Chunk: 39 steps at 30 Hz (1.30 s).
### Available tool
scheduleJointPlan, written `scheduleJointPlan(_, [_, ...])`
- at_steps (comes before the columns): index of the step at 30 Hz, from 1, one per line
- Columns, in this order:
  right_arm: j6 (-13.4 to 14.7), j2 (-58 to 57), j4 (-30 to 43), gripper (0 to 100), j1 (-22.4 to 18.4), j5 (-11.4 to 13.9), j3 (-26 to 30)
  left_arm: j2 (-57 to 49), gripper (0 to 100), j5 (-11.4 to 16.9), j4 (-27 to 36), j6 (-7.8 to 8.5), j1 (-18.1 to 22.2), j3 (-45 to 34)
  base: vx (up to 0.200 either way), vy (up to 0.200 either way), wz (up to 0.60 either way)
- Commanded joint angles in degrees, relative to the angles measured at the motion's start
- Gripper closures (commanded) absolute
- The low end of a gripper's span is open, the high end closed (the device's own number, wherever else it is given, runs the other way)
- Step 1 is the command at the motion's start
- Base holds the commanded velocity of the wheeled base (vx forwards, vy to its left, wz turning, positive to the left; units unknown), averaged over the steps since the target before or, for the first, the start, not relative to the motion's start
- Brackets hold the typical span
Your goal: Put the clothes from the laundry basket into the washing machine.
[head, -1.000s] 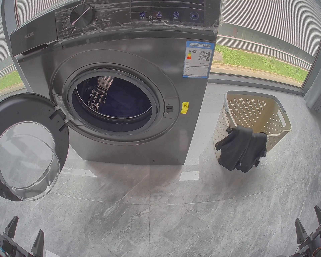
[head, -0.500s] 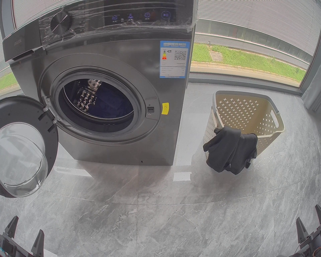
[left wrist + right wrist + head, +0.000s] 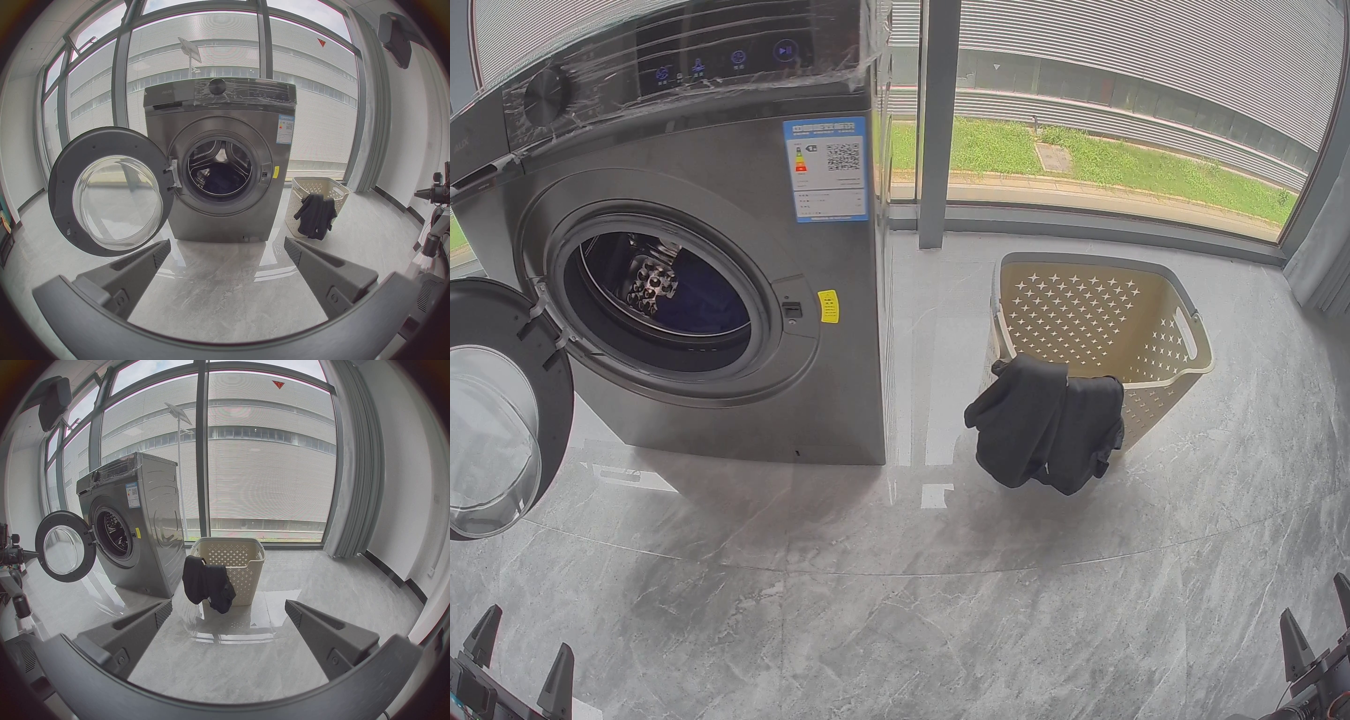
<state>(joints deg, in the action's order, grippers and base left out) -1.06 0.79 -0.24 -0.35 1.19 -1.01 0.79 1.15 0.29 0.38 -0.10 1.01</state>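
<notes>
Room, as I log it. Floor (image 3: 900, 609): glossy grey marbled tile. Window wall (image 3: 272, 463): floor-to-ceiling glass in dark frames, well ahead of the right gripper (image 3: 226, 604); daylight through it. Curtain (image 3: 351, 477): grey, pleated, ahead and to its right. Wall (image 3: 412, 500): white, dark skirting (image 3: 391, 573). Outside: grass strip (image 3: 1106, 169), what looks like a louvred building (image 3: 272, 500).

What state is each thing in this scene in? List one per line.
Washing machine door: swung fully open.
Drum: something dark lies inside.
Laundry basket: upright on the floor.
Black garment: draped over the basket's near rim, hanging outside.
Left gripper: open, empty.
Right gripper: open, empty.
</notes>
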Motion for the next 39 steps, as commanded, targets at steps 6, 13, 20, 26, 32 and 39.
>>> scheduleJointPlan(6, [-0.1, -0.8, 0.0, 0, 0.0, 0.0, 0.9, -0.8, 0, 0.0, 0.1, -0.11, 0.0, -0.8, 0.000, -0.067, 0.00])
scheduleJointPlan(13, [-0.3, -0.8, 0.0, 0, 0.0, 0.2, 0.9, -0.8, 0, 0.0, 0.0, 0.06, 0.0, -0.8, 0.000, 0.000, 0.00])
scheduleJointPlan(20, [-0.3, -0.8, 0.1, 0, 0.0, 0.1, 0.9, -0.8, 0, 0.0, 0.0, -0.03, 0.0, -0.8, 0.000, -0.086, 0.00])
scheduleJointPlan(26, [-0.2, -0.8, 0.1, 0, 0.0, 0.1, 0.9, -0.8, 0, 0.0, 0.0, 0.06, 0.0, -0.8, 0.000, -0.167, 0.00])
scheduleJointPlan(32, [-0.2, -0.8, 0.1, 0, -0.1, 0.1, 0.9, -0.8, 0, 0.0, 0.0, 0.06, 0.0, -0.8, 0.000, 0.000, 0.00])
scheduleJointPlan(39, [-0.2, -0.8, 0.1, 0, 0.0, 0.1, 0.9, -0.8, 0, 0.0, 0.0, 0.15, 0.0, -0.8, 0.143, 0.000, 0.00])
